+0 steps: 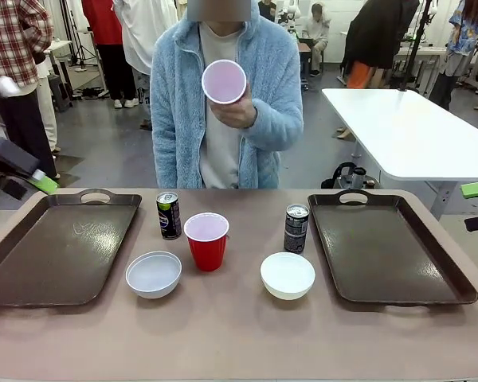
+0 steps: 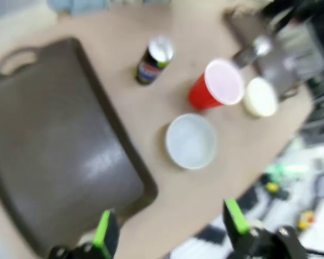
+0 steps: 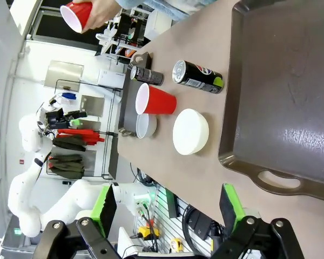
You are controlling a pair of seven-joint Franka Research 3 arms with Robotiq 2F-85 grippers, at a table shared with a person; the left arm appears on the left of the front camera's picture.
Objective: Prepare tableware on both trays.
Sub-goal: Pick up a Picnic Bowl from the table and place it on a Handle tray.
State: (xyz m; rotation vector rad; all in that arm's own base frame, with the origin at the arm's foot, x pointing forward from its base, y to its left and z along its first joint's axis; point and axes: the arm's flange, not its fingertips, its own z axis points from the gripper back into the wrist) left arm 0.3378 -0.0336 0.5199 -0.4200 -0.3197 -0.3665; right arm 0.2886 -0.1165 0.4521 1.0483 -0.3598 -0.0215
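Tableware (red plastic cup (image 1: 206, 240), two shallow white round bowls (image 1: 153, 274) (image 1: 287, 275), two slim dark cans (image 1: 169, 215) (image 1: 296, 228)) stands on the worktop (image 1: 239, 334) between two dark brown plastic trays (image 1: 56, 251) (image 1: 386, 247); left end effector (image 2: 168, 221) and right end effector (image 3: 167, 204), both wide open and empty, should likely grip rims squarely, lifting level.

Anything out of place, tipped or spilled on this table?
One red cup is off the table, held tipped in the person's hand, mouth toward the camera. The other cup, cans and bowls stand upright between the trays; nothing spilled.
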